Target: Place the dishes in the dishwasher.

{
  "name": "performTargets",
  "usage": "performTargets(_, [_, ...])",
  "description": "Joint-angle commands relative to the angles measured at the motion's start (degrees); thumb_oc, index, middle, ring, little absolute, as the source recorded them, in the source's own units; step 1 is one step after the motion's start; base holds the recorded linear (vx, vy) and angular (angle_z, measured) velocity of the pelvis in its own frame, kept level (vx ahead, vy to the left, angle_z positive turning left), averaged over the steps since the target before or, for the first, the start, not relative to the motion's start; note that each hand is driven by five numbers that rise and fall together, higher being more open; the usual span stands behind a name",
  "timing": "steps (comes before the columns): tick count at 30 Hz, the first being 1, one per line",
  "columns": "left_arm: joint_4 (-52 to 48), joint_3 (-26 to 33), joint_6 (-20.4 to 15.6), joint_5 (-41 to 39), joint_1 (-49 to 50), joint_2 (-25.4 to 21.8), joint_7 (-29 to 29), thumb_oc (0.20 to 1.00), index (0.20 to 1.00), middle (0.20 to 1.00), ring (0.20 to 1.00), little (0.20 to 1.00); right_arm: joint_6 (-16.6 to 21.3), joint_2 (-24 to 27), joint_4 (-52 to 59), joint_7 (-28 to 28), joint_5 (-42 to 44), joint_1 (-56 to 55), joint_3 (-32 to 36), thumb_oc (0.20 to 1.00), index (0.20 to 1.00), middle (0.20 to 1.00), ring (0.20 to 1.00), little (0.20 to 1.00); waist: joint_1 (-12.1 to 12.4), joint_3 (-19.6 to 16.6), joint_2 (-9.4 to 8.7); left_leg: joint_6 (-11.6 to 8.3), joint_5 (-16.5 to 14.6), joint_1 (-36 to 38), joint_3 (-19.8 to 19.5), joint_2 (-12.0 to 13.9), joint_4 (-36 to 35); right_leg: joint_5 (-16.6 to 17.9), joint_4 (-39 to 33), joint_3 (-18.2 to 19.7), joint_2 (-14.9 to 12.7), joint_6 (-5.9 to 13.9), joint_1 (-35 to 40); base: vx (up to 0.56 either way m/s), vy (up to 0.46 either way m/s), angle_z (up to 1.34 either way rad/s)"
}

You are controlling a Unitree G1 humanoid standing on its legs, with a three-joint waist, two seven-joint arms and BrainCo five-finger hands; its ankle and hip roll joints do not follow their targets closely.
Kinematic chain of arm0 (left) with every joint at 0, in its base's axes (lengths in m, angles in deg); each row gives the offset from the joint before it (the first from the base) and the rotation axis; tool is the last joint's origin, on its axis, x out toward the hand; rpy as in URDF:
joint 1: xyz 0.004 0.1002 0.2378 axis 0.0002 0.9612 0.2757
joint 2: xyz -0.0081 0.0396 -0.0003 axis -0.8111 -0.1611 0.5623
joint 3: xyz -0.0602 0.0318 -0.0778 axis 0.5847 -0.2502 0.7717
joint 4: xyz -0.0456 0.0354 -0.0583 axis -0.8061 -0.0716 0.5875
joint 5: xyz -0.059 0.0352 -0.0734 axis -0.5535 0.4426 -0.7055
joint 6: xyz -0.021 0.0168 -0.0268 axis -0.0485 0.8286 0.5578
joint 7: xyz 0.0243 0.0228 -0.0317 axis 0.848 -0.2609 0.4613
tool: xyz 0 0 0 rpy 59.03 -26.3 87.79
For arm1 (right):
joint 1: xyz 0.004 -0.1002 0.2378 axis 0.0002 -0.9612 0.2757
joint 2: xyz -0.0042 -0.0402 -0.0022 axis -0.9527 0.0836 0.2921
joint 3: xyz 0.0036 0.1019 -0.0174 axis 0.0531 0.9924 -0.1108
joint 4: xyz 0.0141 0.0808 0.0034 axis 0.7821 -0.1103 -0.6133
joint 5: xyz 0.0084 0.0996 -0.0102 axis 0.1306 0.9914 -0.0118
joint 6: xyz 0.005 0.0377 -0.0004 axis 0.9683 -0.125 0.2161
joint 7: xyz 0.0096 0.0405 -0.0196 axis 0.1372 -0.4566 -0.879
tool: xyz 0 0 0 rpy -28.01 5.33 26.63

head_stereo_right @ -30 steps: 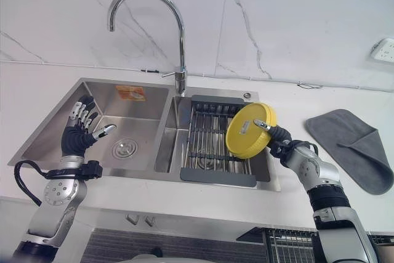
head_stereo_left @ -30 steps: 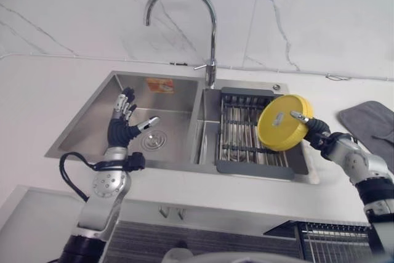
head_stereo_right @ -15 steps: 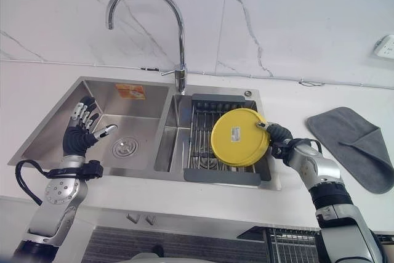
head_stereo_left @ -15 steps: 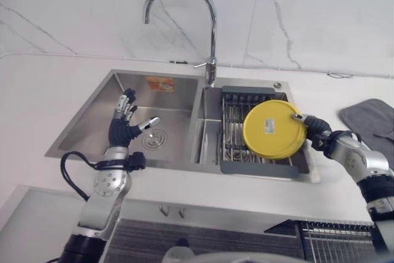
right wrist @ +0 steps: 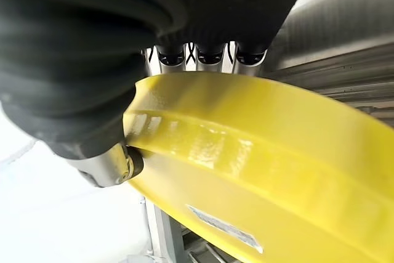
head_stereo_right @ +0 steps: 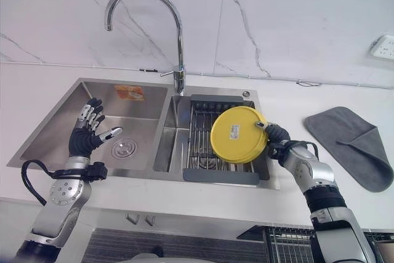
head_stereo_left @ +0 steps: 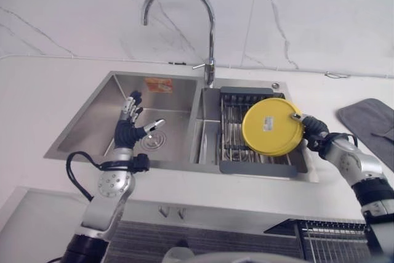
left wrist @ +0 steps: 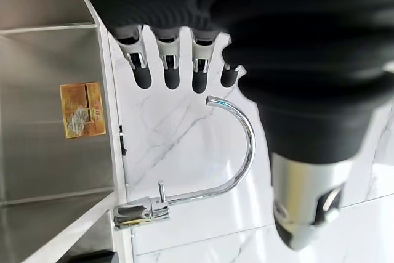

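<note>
- I see the right hand (head_stereo_right: 278,137) holding a yellow plate (head_stereo_right: 238,134) by its right edge, over the dish rack (head_stereo_right: 205,141) that sits in the right basin of the sink (head_stereo_right: 49,129).
- In the right wrist view, the plate's rim (right wrist: 258,152) passes between the thumb (right wrist: 117,164) on its underside and the row of fingers (right wrist: 197,56) on the other face; I read this as a pinch on the rim.
- The plate is tilted, its underside with a small label turned toward the head camera; most of it lies to the robot's left of the fingers, above the rack wires.
- I cannot tell whether the plate's lower edge touches the rack.
- The left hand (head_stereo_left: 130,129) is raised over the left basin, near the drain (head_stereo_left: 152,141). Its fingers are straight and spread, thumb out to the side, holding nothing.
- The left wrist view confirms this: straight fingers (left wrist: 169,66) with the tap (left wrist: 240,152) and marble wall beyond them.
- A grey cloth (head_stereo_right: 351,146) lies on the worktop (head_stereo_right: 295,100) to the right of the sink, well apart from the plate.
- A wire basket (head_stereo_left: 335,238) shows at the lower right, below the worktop edge.
</note>
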Motion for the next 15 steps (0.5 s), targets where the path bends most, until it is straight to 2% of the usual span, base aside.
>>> performTargets(1, [-0.3,-0.1,-2.7,0.1,-2.6,-2.1,-0.3,1.0,1.0,1.0,1.0,1.0,7.7,-1.1,6.4,3.4,5.2,2.3,2.8,0.2,0.2,0.2,0.2,0.2,0.6,-1.8,-0.31,-1.53,-3.4,3.2,1.2,2.6,0.1,0.2,0.1,2.0,-1.1,-0.47,0.0,-0.01,-0.052,0.0])
performTargets(9, [-0.7,1.8,-3.8,0.9,0.0,-1.1,-1.3,1.0,1.0,1.0,1.0,1.0,12.2,-4.2,19.7,4.7,10.4,-5.0,9.7,0.2,0.2,0.2,0.2,0.2,-1.6,-2.5,0.2,-1.73,-2.9,3.3,3.2,3.8,0.1,-0.2,0.1,2.8,0.1,-1.14,-0.9,-0.01,-0.131,-0.01])
performTargets(13, [-1.6,3.2,-5.6,0.5,2.9,-0.2,-2.7,1.0,1.0,1.0,1.0,1.0,14.1,-5.9,27.5,4.9,11.0,-10.6,14.0,0.2,0.2,0.2,0.2,0.2,-2.9,-2.8,0.91,-2.22,-1.4,3.0,5.1,4.6,0.1,-0.2,0.1,4.1,1.4,-1.67,-1.9,-0.02,-0.085,-0.09])
performTargets(14, [-1.9,3.2,-6.4,0.2,3.2,0.1,-2.9,1.0,1.0,1.0,1.0,1.0,14.7,-6.0,28.8,5.1,11.6,-11.5,14.7,0.2,0.2,0.2,0.2,0.2,-3.1,-2.8,0.97,-2.23,-1.2,2.8,4.3,4.3,0.1,-0.1,0.1,4.9,1.7,-1.76,-2.3,-0.13,0.038,-0.12])
performTargets(15, [-2.3,3.6,-7.6,-0.3,3.8,0.4,-2.3,1.0,1.0,1.0,1.0,1.0,15.2,-6.0,29.8,4.5,12.9,-11.8,15.2,0.2,0.2,0.2,0.2,0.2,-2.6,-2.1,0.67,-1.97,-1.9,2.1,0.4,2.4,3.0,0.5,0.1,7.3,2.0,-2.26,-3.1,-0.11,0.069,-0.11])
